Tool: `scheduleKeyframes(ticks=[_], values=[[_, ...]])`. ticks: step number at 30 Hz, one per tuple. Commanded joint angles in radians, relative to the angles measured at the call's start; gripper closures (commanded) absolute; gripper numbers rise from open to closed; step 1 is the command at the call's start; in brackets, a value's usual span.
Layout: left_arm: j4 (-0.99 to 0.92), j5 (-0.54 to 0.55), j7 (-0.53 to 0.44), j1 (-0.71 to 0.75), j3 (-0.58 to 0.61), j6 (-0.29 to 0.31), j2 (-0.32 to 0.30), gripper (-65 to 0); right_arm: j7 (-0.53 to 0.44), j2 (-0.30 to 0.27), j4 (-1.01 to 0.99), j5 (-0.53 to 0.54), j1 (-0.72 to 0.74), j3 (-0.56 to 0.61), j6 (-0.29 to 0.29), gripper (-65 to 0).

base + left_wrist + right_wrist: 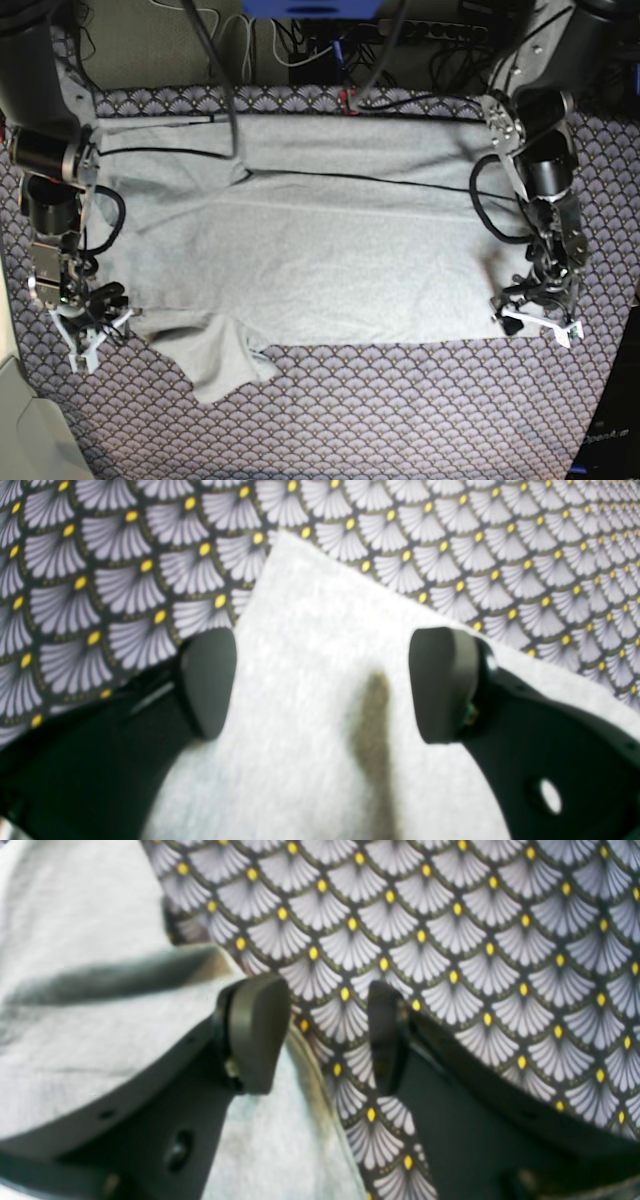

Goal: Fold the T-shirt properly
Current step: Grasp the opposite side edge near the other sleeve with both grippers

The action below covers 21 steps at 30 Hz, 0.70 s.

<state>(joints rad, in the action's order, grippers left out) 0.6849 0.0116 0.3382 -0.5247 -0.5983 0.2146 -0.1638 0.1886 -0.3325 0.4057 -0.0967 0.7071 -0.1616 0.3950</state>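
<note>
- from my remote station, the base camera shows the t-shirt [300,250] spread wide and mostly flat over the tablecloth [400,420], plain grey side up, no lettering in sight.
- one sleeve [215,365] pokes out from the shirt's near edge toward the camera, rumpled and partly folded on itself.
- a black cable [350,178] trails across the far part of the cloth from one side toward the other.
- my left gripper [322,685] sits low at the near corner of the shirt on the base view's right side. its jaws stand wide apart, and in the left wrist view a pointed corner of grey fabric lies under and between the two pads, with a dark shadow streak running down it. nothing is pinched; i can't tell from these views whether the pads touch the cloth.
- my right gripper [330,1032] hangs at the opposite near corner, on the base view's left side, close to where the sleeve begins. its jaws are parted, more narrowly than the other pair, and straddle the shirt's edge: one finger [257,1032] is over grey fabric, the other is over bare patterned tablecloth. it holds nothing.
- in the right wrist view a fold in the shirt throws a dark band across the fabric just beyond that finger.
- both wrist pictures are soft and blurred up close, so fine creases near the pads can't be made out.
</note>
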Motion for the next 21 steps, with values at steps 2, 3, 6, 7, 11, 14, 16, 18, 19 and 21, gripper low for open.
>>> scheduleKeyframes(ticks=[2, 3, 6, 7, 11, 14, 16, 18, 19, 21], values=[[0.020, 0.009, -0.023, -0.031, 0.002, 0.009, -0.013, -52.2, -0.019, -0.012, 0.014, 0.010, 0.009, -0.003, -0.003, -30.6], [0.022, 0.009, -0.023, -0.031, 0.002, 0.009, -0.013, -52.2, -0.019, -0.010, 0.014, 0.008, 0.004, -0.003, -0.003, -30.6], [0.022, 0.009, -0.023, -0.031, 0.002, 0.009, -0.020, -52.2, -0.016, -0.007, 0.014, 0.008, -0.024, -0.003, 0.000, -30.6], [0.022, 0.009, -0.023, -0.031, 0.002, 0.009, -0.020, -52.2, -0.014, -0.007, 0.014, 0.008, -0.030, -0.003, 0.002, -30.6], [0.022, 0.009, -0.023, -0.031, 0.002, 0.009, -0.020, -52.2, -0.013, -0.004, 0.014, 0.008, -0.039, -0.003, 0.003, -30.6], [0.022, 0.009, -0.023, -0.031, 0.002, 0.009, -0.020, -52.2, -0.011, 0.005, 0.014, 0.008, -0.039, -0.003, 0.014, -30.1], [0.022, 0.009, -0.023, -0.031, 0.002, 0.009, -0.020, -52.2, 0.009, 0.006, 0.014, 0.008, -0.039, -0.002, 0.055, -27.1], [0.022, 0.009, -0.023, -0.031, 0.002, 0.009, -0.020, -52.2, 0.038, 0.008, 0.015, 0.008, -0.039, -0.002, 0.061, -20.4], [0.022, 0.008, -0.023, -0.031, 0.002, 0.009, -0.020, -52.2, 0.041, 0.009, 0.017, 0.008, -0.039, -0.003, 0.061, -15.3], [0.022, 0.006, -0.023, -0.031, 0.002, 0.009, -0.020, -52.2, 0.039, 0.017, 0.019, 0.008, -0.039, -0.003, 0.061, -3.4]])
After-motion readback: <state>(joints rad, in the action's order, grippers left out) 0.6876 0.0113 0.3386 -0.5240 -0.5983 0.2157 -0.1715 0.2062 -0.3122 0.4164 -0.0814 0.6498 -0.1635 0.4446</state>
